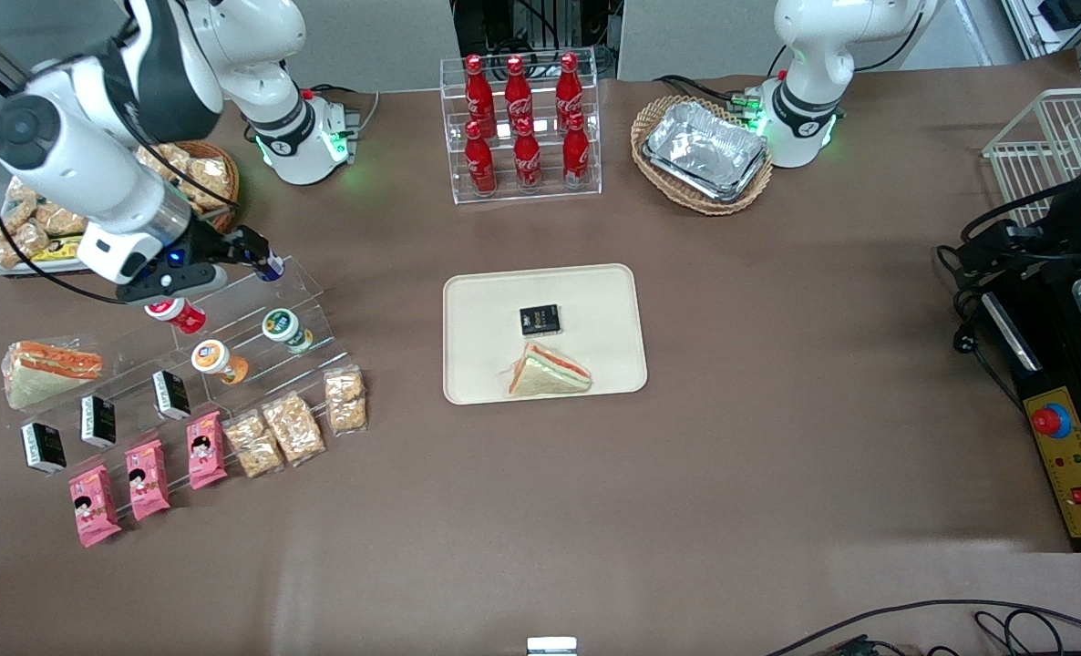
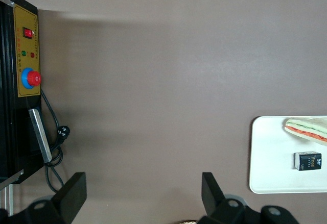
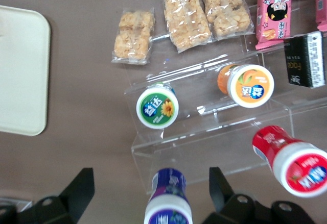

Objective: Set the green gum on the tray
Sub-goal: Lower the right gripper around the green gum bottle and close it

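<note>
The green gum (image 1: 285,330) (image 3: 157,106) is a small white canister with a green-and-white lid, standing on the middle step of a clear acrylic stand (image 1: 308,292). My gripper (image 1: 253,253) (image 3: 152,191) hangs open above the stand's top step, farther from the front camera than the green gum and apart from it. A blue-lidded canister (image 3: 168,203) stands below the fingers (image 3: 84,188), untouched by them. The cream tray (image 1: 595,292) (image 3: 23,71) lies flat at the table's middle, toward the parked arm from the stand.
An orange-lidded canister (image 1: 217,358) (image 3: 250,85) and a red-lidded one (image 1: 176,314) (image 3: 299,165) share the stand. A sandwich (image 1: 548,372) and a black box (image 1: 540,320) lie on the tray. Snack packets (image 1: 294,426) line the stand's front. A cola rack (image 1: 522,128) stands farther back.
</note>
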Controlling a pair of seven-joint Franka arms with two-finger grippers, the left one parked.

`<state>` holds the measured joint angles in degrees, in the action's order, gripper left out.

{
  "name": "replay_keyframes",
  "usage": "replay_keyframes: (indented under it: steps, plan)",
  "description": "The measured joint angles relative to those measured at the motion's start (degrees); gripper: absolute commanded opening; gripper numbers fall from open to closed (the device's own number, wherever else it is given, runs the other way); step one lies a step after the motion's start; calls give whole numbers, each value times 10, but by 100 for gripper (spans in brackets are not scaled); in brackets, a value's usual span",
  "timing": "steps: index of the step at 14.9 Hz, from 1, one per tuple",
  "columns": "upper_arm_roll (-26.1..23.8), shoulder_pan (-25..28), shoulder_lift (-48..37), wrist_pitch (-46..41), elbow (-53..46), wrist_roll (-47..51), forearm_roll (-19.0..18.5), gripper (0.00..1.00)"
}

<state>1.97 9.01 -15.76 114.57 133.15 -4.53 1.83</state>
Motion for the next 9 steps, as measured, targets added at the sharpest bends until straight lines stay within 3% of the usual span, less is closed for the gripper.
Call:
replay_keyframes:
  steps: [9]
  plan:
    - [0,28,34,159,90,19,0,100]
